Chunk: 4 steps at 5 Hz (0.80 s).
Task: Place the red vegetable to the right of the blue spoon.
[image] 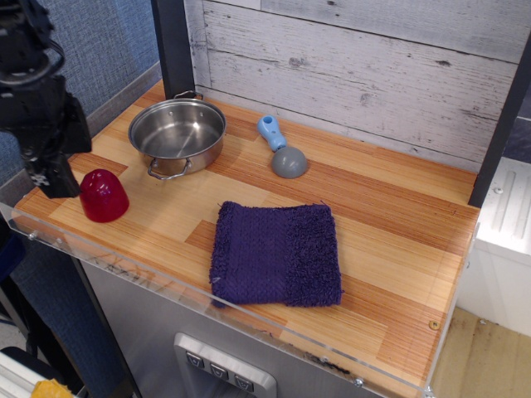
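The red vegetable (103, 196), a glossy red dome, stands on the wooden counter near its front left corner. The blue spoon (280, 148) lies at the back middle, light-blue handle pointing to the back, grey bowl toward the front. My gripper (51, 170) is a black shape at the left edge, just left of the red vegetable and slightly above the counter. Its fingers are dark and seen from behind, and they are open. It holds nothing that I can see.
A steel pot (177, 136) with handles stands at the back left, between the red vegetable and the spoon. A purple cloth (276, 254) lies flat at the front middle. A clear acrylic lip (166, 278) runs along the front edge. A plank wall (357, 66) backs the counter.
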Motion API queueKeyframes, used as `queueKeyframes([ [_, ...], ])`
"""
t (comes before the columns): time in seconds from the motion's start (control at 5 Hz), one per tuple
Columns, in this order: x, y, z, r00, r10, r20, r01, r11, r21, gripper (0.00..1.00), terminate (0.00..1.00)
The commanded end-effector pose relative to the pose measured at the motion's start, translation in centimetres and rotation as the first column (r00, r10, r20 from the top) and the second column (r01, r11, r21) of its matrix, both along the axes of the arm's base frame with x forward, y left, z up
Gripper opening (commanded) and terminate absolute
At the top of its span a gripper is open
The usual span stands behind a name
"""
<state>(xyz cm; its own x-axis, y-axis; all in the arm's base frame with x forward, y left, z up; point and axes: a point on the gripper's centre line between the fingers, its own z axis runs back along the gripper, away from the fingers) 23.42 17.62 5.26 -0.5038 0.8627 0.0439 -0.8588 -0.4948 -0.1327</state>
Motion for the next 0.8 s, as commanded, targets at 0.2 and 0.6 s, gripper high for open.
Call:
queueKeyframes([
  [0.2,0.7,-0.34,-1.79,1.0,-0.019,-0.017,0.019,1.0,0.023,1.0,0.0],
  [0.6,0.24,-0.69,-1.93,1.0,-0.019,-0.022,0.02,0.999,0.033,0.0,0.0],
])
